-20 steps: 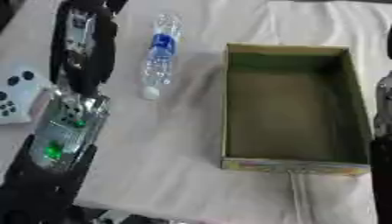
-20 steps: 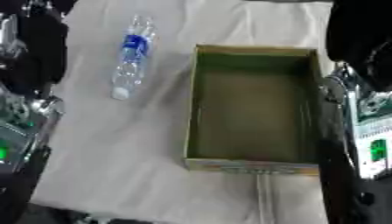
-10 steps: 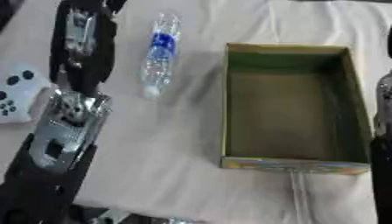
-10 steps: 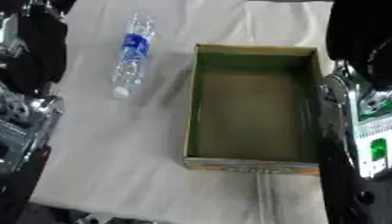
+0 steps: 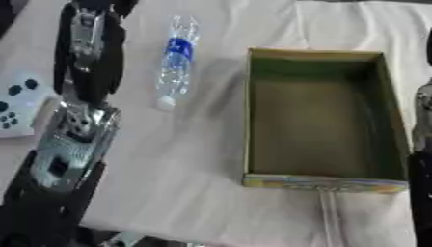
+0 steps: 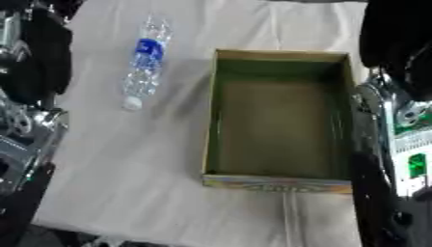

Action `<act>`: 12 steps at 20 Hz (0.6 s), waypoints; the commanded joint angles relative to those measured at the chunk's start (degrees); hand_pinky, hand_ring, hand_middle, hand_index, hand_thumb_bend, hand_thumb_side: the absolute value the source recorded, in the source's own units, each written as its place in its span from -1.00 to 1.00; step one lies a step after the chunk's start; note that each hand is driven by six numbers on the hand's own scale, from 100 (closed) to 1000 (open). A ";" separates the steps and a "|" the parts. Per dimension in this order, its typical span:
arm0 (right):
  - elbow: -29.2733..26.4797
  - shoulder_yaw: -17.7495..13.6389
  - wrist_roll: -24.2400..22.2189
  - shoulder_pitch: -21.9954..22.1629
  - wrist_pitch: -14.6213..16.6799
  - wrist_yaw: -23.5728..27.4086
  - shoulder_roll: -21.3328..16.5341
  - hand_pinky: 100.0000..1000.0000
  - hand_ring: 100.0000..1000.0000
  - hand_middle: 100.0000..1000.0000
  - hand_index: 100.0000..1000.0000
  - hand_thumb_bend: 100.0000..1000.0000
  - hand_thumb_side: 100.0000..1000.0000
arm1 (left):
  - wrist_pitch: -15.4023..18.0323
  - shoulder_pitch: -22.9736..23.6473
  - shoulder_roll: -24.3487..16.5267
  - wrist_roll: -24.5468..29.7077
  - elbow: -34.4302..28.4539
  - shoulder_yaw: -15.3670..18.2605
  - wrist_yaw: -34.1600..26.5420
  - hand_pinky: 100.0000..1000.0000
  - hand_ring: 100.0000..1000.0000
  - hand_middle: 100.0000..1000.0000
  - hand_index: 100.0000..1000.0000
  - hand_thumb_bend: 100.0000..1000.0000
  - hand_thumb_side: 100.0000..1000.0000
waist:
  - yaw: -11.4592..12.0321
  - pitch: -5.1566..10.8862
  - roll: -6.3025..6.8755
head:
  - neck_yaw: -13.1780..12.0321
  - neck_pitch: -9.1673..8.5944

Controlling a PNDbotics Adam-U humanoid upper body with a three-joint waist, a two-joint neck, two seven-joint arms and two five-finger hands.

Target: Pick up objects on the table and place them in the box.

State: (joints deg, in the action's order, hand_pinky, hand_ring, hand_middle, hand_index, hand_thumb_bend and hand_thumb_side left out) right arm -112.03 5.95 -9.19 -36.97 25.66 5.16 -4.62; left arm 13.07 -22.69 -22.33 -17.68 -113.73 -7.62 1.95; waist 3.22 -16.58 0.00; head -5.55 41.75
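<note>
One clear water bottle (image 5: pixel 175 62) with a blue label, writing unreadable, is lying on the white table (image 5: pixel 194 169) left of the open box (image 5: pixel 319 116); whether either hand's fingers are curled cannot be told

A strip of bare tabletop (image 5: pixel 202 159) was left between the bottle (image 5: pixel 175 61) and the box (image 5: pixel 314 116), wide enough for passage. The box was open at the top, its inside unobstructed. The left arm (image 5: pixel 76 111) was stretched alongside the bottle, crowding its left side, and a white controller (image 5: pixel 17 103) was partly covered there. The box's right wall was flanked by the right arm (image 6: pixel 397 120).
</note>
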 commanded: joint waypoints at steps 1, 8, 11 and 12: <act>-0.41 -0.10 -0.47 -0.54 -0.01 -0.08 -0.82 0.53 0.92 0.81 0.86 -1.00 1.00 | -4.67 0.12 -2.89 -3.02 -0.86 -0.08 -0.95 0.22 0.46 0.89 0.55 -0.84 1.00 | -0.17 1.10 0.45 | 0.10 -0.15; -0.32 0.24 -1.13 -0.36 -0.16 0.21 -1.00 0.54 0.93 0.82 0.87 -1.00 1.00 | -24.31 0.46 -9.30 -7.48 -0.86 -2.22 -5.24 0.15 0.42 0.88 0.54 -0.55 0.83 | -0.79 0.96 1.40 | -0.32 0.09; -0.28 0.38 -1.37 -0.27 -0.26 0.34 -1.04 0.54 0.93 0.82 0.86 -1.00 1.00 | -30.35 -0.15 -12.91 -9.55 -0.86 -3.40 -8.39 0.14 0.41 0.88 0.54 -0.53 0.83 | -1.04 1.05 1.88 | -0.53 0.16; -0.27 0.42 -1.44 -0.22 -0.29 0.37 -1.05 0.54 0.93 0.82 0.87 -1.00 1.00 | -31.76 -0.29 -13.93 -10.03 -0.86 -3.66 -9.40 0.14 0.41 0.87 0.54 -0.49 0.81 | -1.10 1.07 2.04 | -0.55 0.16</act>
State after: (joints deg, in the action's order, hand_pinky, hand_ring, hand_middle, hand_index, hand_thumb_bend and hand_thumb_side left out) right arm -111.70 6.24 -10.37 -36.69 25.42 5.41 -5.07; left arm -16.53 -22.26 -33.54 -26.92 -113.72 -11.07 -6.10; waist 2.13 -16.58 2.00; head -5.63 41.83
